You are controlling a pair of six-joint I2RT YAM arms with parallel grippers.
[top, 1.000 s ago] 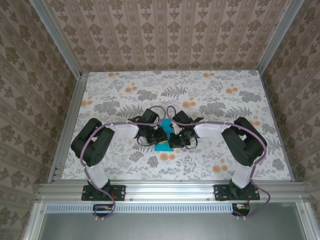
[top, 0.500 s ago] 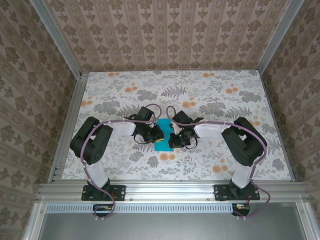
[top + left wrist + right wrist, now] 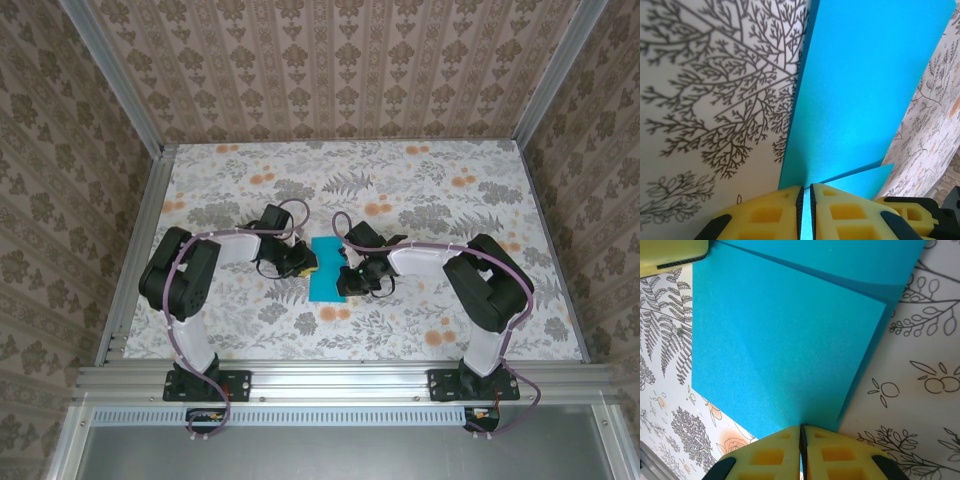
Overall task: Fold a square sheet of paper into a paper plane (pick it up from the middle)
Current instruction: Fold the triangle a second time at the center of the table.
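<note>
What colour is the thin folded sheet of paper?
The thin paper sheet is plain turquoise-blue, clearest in the right wrist view.

Left arm (image 3: 185,285) and right arm (image 3: 490,285): black joint housings, white links, purple cables (image 3: 425,247). Left hand (image 3: 806,210) and right hand (image 3: 802,452) carry yellow pocketed pads (image 3: 765,215).

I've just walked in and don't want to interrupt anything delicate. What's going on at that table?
Two robot arms are folding a blue sheet on the floral table. The left gripper is at one edge of the sheet, and the right gripper is at the opposite edge. It lies between them near the table's middle. The sheet is already doubled over, with layers showing in the wrist views, but it is not a pointed plane yet.
</note>
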